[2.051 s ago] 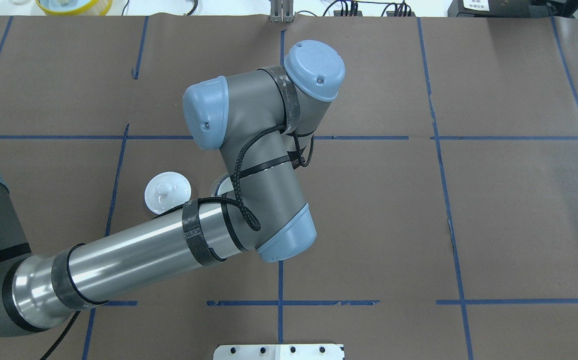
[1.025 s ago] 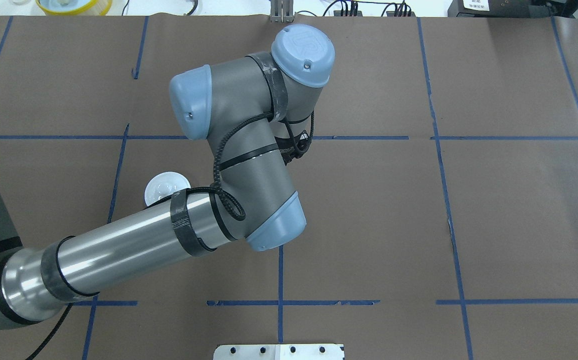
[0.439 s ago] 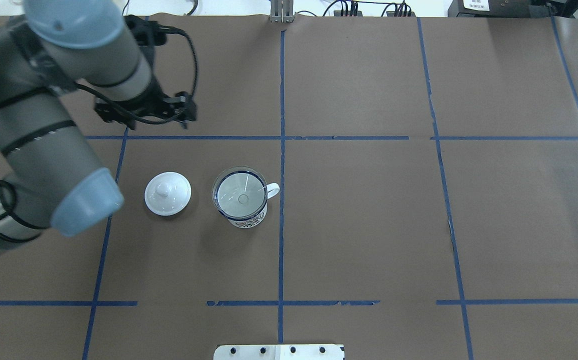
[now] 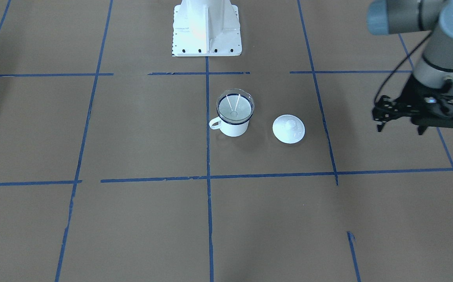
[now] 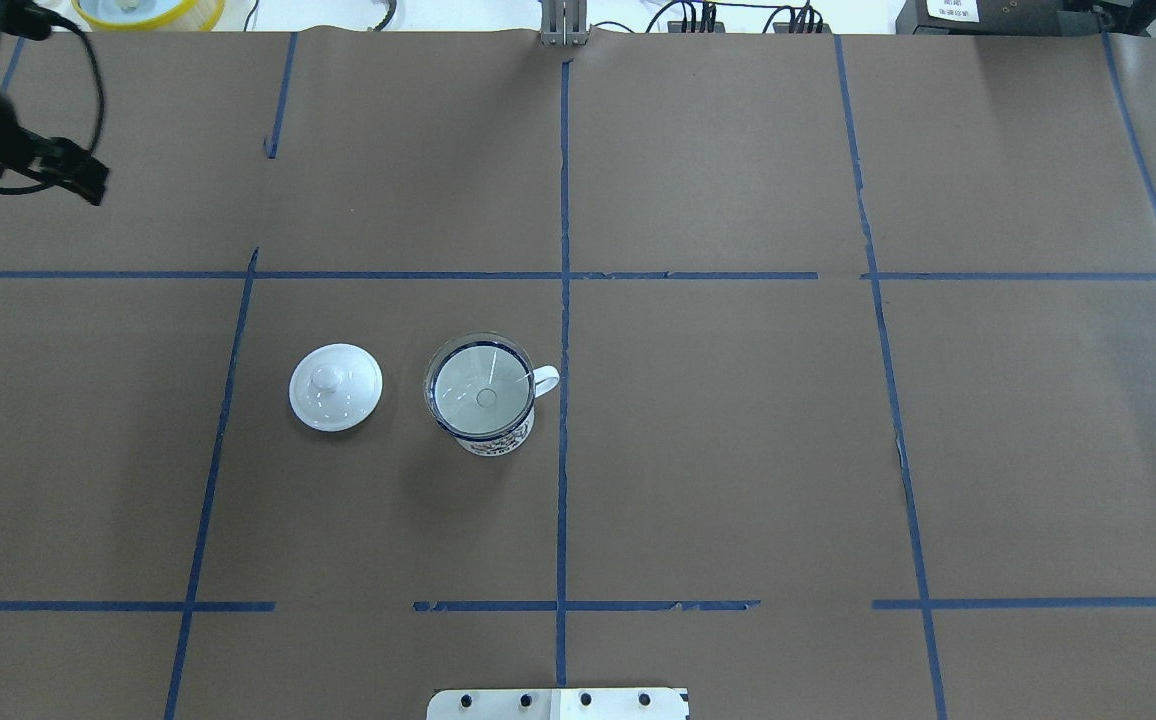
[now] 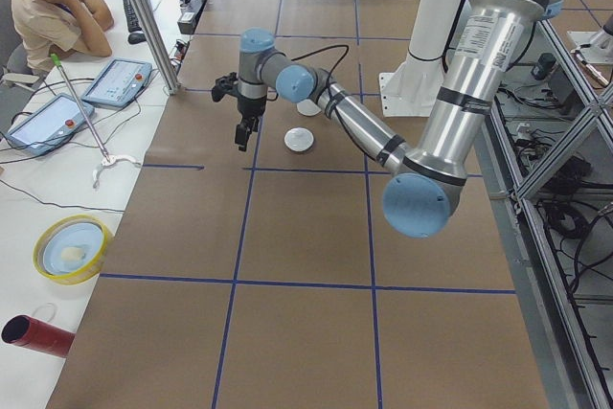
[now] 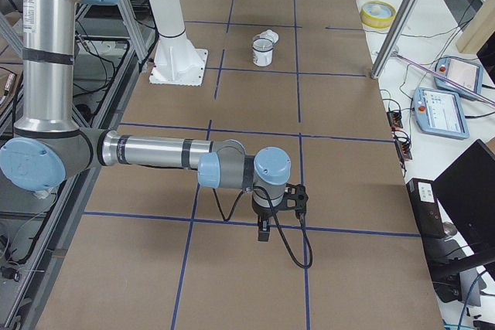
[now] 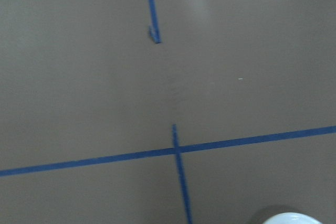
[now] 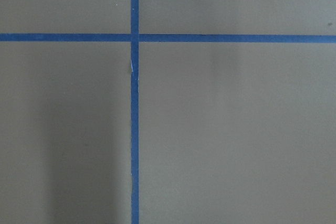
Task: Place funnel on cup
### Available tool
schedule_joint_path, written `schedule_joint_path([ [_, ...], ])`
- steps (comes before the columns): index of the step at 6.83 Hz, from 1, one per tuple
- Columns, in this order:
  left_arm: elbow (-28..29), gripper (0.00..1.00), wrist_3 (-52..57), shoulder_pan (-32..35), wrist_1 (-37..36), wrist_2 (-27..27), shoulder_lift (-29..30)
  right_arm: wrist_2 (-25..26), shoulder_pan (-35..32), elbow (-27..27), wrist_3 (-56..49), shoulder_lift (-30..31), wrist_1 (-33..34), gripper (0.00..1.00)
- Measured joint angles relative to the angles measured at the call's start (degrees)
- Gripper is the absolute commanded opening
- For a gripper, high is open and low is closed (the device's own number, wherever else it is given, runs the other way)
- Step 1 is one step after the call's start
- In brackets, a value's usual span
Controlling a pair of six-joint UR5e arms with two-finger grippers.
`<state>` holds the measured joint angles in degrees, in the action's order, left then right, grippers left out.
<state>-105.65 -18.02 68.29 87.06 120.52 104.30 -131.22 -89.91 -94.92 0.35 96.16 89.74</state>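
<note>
The left end effector [image 4: 401, 126], spread and empty, has withdrawn, leaving the funnel [image 4: 234, 107] seated in the cup [image 4: 232, 128]: task seemingly done.

Overhead, you've got a round white lid [image 5: 335, 387] left of centre on the brown table [image 5: 738, 450], knob up. Yellow bowl [image 5: 148, 10] at the upper left edge.
</note>
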Motion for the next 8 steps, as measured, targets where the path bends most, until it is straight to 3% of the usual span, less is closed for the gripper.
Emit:
schedule_joint_path([
  [2, 12.10, 1.00, 12.73, 12.38, 3.70, 12.15, -7.42, 0.00, 0.00, 0.00, 0.00, 0.00, 0.00, 1.00],
  [3, 15.73, 1.00, 15.74, 16.74, 5.47, 14.77, -10.34, 0.00, 0.00, 0.00, 0.00, 0.00, 0.00, 1.00],
  [5, 17.55, 1.00, 22.11, 21.75, 3.84, 15.74, -12.28, 0.00, 0.00, 0.00, 0.00, 0.00, 0.00, 1.00],
  [8, 15.88, 1.00, 25.95, 22.62, -3.52, 15.77, -12.22, 0.00, 0.00, 0.02, 0.00, 0.00, 0.00, 1.00],
])
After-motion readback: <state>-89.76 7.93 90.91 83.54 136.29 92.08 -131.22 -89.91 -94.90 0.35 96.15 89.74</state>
